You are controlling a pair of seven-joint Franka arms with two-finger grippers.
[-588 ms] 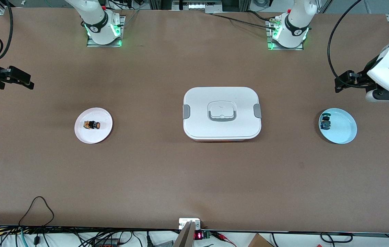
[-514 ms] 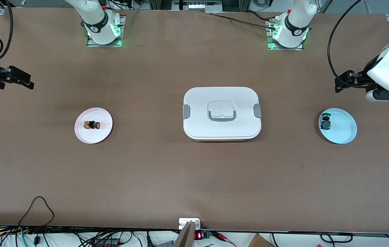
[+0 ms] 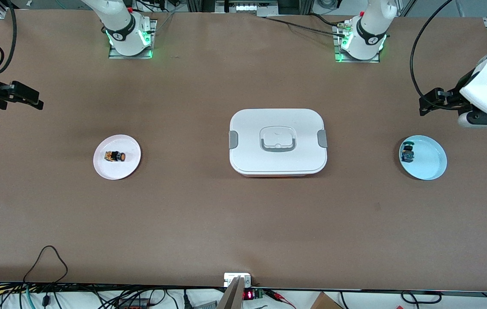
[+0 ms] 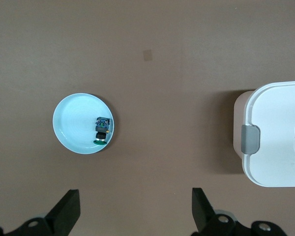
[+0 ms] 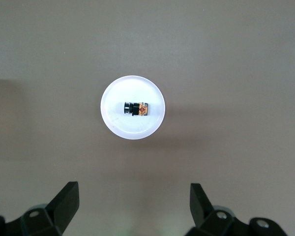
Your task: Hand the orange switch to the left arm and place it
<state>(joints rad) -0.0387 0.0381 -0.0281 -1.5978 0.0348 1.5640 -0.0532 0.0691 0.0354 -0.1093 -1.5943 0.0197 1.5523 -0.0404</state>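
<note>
The orange switch point(image 3: 115, 156) lies on its side on a small white plate point(image 3: 111, 169) toward the right arm's end of the table. It also shows in the right wrist view point(image 5: 136, 108), on the plate point(image 5: 132, 132). My right gripper point(image 3: 37, 104) is open and empty, up in the air over bare table beside that plate; its jaws stand wide apart point(image 5: 132, 201). The white box point(image 3: 278, 141) sits shut at the table's middle, and its end shows in the left wrist view point(image 4: 280, 137). My left gripper point(image 3: 422, 110) is open and empty point(image 4: 136, 211) over bare table near the blue plate.
A light blue plate point(image 3: 432, 165) toward the left arm's end holds a small blue-and-green-capped component point(image 3: 407, 153); both show in the left wrist view, the plate point(image 4: 71, 132) and the component point(image 4: 102, 130). Cables run along the table edge nearest the front camera.
My right gripper has shifted very slightly. The left arm, the switch, the plates and the box have not moved.
</note>
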